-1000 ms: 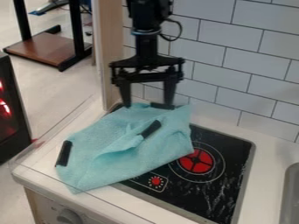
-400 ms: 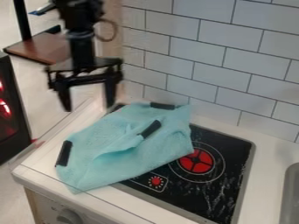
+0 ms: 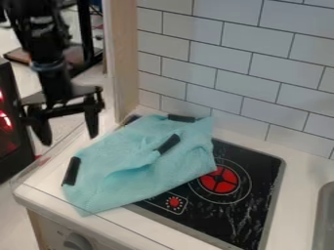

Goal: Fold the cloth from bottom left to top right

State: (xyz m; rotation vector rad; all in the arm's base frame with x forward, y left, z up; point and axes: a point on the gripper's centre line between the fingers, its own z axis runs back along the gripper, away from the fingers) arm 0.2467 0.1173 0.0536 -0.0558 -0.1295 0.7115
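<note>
1. White countertop point(image 3: 297, 171) and black cooktop with red-centred rings point(image 3: 241, 212) together bear the soft, light turquoise fabric cloth point(image 3: 134, 163); it lies rumpled, with a raised ridge near its middle.
2. Black strips mark the cloth: one at its left edge point(image 3: 72, 171), one on the ridge point(image 3: 169, 144), one at the far edge point(image 3: 181, 118).
3. The black two-finger gripper point(image 3: 70, 138) hangs above and left of the cloth, apart from it, spread wide with nothing between its fingers.
4. The step in hand looks like taking the bottom-left corner. Come down over it near the left strip, pinch fabric alone, and lift just enough to clear the ridge.
5. Then carry it diagonally to the top right and lay it flat before letting go; a low, fast pull would likely drag or bunch the whole cloth.
</note>
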